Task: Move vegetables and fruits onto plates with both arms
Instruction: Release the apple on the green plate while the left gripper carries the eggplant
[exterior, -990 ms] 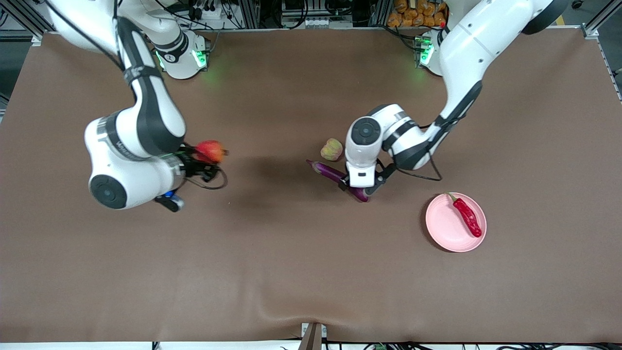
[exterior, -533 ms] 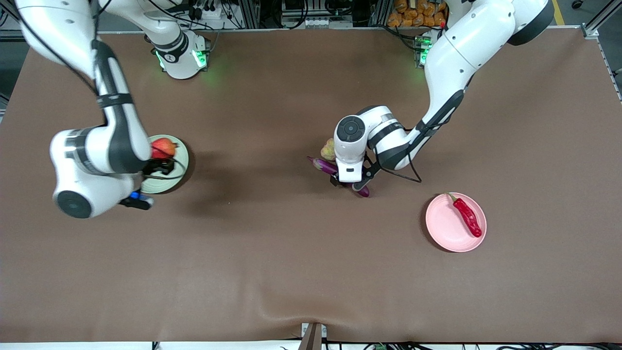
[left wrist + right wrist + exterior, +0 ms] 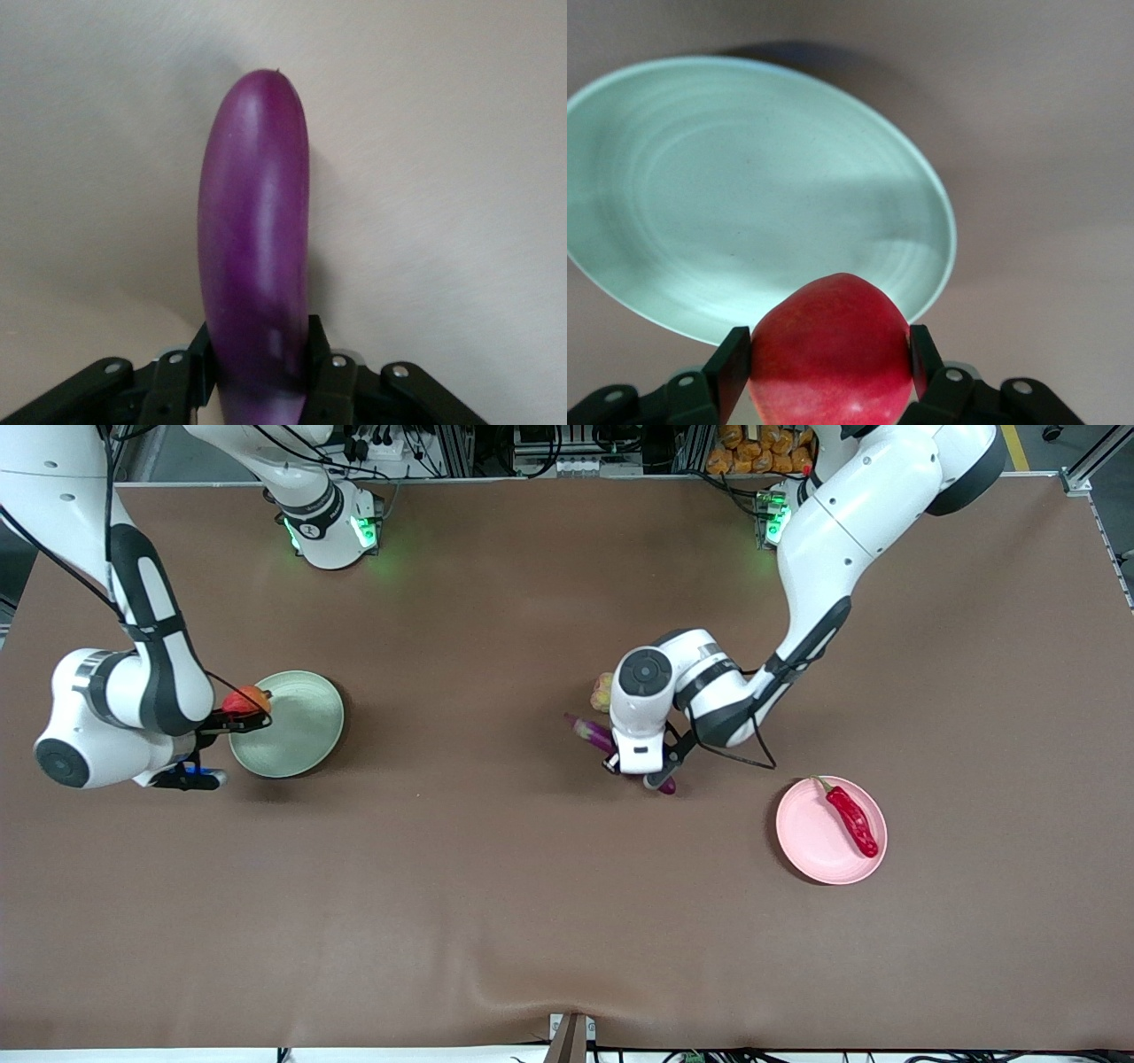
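Observation:
A long purple eggplant (image 3: 591,732) (image 3: 255,221) lies on the brown table, beside a lumpy yellow-green fruit (image 3: 602,691) that is half hidden by the left arm. My left gripper (image 3: 640,772) (image 3: 259,372) is closing on the eggplant's middle, one finger at each side. My right gripper (image 3: 241,714) (image 3: 830,363) is shut on a red-yellow apple (image 3: 248,700) (image 3: 831,350), holding it over the rim of the pale green plate (image 3: 297,731) (image 3: 700,195). A red chili pepper (image 3: 852,820) lies on the pale pink plate (image 3: 811,837).
Both arm bases (image 3: 330,530) glow green at the table's edge farthest from the front camera. The brown mat (image 3: 532,921) is bare toward the front camera.
My right arm carried the apple toward its own end of the table, to the green plate's rim. My left gripper's fingers began closing onto the eggplant.

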You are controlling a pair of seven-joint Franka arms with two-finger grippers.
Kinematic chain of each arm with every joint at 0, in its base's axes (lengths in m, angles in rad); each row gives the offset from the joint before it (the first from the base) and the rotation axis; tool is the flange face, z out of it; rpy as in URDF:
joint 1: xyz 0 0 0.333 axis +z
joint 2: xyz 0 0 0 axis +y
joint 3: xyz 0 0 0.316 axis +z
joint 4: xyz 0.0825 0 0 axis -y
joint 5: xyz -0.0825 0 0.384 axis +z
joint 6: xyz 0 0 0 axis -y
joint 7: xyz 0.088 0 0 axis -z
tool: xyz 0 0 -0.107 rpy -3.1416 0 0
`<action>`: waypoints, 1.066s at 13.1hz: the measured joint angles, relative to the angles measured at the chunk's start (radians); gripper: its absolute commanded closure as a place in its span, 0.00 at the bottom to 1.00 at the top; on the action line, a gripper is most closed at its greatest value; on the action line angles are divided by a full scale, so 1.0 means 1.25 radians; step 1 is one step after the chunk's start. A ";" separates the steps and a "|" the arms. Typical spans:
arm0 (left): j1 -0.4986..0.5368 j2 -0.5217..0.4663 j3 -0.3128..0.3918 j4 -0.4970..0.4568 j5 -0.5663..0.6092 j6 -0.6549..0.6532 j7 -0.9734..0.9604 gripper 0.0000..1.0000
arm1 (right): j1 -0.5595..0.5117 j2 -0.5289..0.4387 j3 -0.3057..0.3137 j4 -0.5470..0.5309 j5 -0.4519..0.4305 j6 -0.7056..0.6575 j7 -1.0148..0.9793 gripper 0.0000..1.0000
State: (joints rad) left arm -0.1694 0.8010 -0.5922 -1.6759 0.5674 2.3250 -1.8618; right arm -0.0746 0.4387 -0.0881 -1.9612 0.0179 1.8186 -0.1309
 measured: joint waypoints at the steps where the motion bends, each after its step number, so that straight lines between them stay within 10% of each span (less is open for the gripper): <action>1: 0.003 0.005 0.001 0.035 -0.028 0.000 0.016 1.00 | 0.000 0.000 0.007 -0.012 0.001 0.015 0.001 0.63; 2: 0.007 0.006 0.002 0.066 -0.055 -0.001 0.035 1.00 | 0.000 -0.001 0.011 -0.025 0.001 0.034 0.001 0.04; 7: 0.070 -0.001 -0.006 0.175 -0.092 -0.113 0.214 1.00 | 0.001 -0.016 0.012 -0.027 0.075 -0.023 0.002 0.00; 14: 0.336 -0.008 -0.069 0.183 -0.108 -0.180 0.721 1.00 | 0.129 -0.057 0.031 0.047 0.359 -0.152 0.309 0.00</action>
State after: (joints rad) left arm 0.2512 0.7909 -0.6787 -1.4472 0.4329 2.1003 -0.9611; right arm 0.0872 0.3671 -0.0494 -1.9023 0.4665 1.6281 0.2552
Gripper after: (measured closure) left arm 0.626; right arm 0.000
